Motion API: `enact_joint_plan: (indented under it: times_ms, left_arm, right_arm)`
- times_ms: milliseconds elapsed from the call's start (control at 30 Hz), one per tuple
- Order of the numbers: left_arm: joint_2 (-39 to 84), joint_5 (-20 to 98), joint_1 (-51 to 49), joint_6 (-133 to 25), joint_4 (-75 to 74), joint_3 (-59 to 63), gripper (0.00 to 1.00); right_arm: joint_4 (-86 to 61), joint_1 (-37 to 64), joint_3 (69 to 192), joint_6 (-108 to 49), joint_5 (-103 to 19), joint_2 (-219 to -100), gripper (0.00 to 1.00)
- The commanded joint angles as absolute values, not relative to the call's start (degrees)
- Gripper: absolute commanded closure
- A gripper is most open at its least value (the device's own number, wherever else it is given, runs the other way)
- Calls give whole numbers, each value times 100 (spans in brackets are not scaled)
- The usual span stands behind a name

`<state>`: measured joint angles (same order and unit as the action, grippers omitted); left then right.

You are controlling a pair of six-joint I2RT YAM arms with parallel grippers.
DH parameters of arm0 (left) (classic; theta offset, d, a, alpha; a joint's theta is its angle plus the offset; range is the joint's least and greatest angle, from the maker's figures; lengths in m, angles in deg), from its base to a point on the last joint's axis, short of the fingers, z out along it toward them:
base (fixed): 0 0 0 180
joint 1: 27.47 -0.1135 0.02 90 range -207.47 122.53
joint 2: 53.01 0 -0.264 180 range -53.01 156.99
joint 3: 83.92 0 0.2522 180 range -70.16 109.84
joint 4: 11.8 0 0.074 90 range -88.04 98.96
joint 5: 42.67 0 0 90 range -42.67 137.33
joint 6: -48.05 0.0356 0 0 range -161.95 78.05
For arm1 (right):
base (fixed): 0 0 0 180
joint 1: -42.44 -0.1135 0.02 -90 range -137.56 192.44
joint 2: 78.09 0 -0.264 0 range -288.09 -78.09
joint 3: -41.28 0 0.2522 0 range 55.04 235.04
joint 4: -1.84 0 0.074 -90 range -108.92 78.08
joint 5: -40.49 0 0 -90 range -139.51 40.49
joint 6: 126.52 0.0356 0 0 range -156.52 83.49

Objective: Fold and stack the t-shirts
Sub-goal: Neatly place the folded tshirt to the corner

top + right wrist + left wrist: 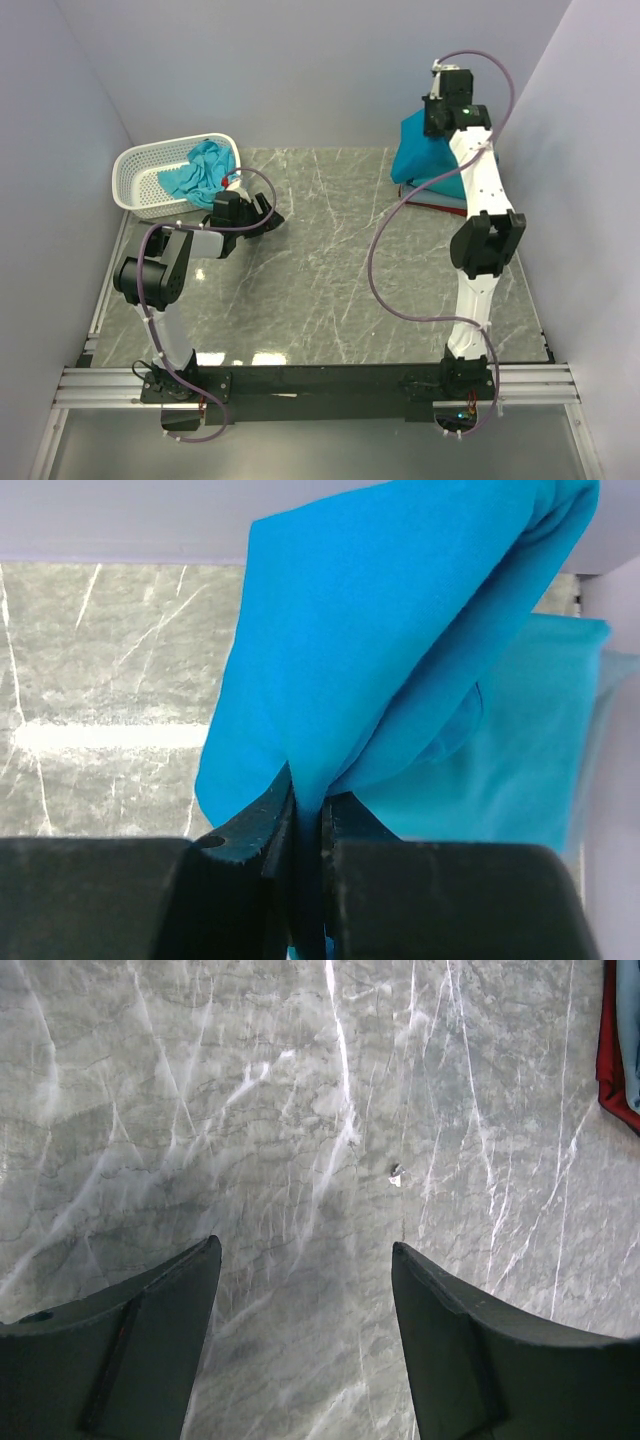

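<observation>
My right gripper is shut on a fold of a bright blue t-shirt and holds it up over the stack at the back right. In the top view the held blue shirt hangs above a stack of folded shirts with a red one at the bottom. A lighter turquoise folded shirt lies under the held one. My left gripper is open and empty, low over the bare marble next to the basket. Turquoise t-shirts lie crumpled in the basket.
A white lattice basket stands at the back left. Grey walls close in the table on three sides. The red shirt's edge shows at the right of the left wrist view. A small white speck lies on the marble.
</observation>
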<state>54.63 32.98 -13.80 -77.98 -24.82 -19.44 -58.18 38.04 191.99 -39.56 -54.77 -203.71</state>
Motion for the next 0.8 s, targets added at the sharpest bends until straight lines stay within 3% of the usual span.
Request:
enact_joint_plan:
  times_ms: [0, 467, 767]
  left_arm:
    - [5686, 3274, -1403, -7729, -2150, -1971, 24]
    - [5642, 3239, -1403, -7746, -2177, -2015, 24]
    - [5571, 3213, -1403, -7737, -2185, -2050, 24]
  right_arm:
    - [-5516, 4042, 19172, -3933, -5119, -19630, 100]
    - [-5420, 4789, 18916, -3845, -4433, -19990, 100]
    - [-5419, 5237, 18706, -3792, -4942, -20271, 98]
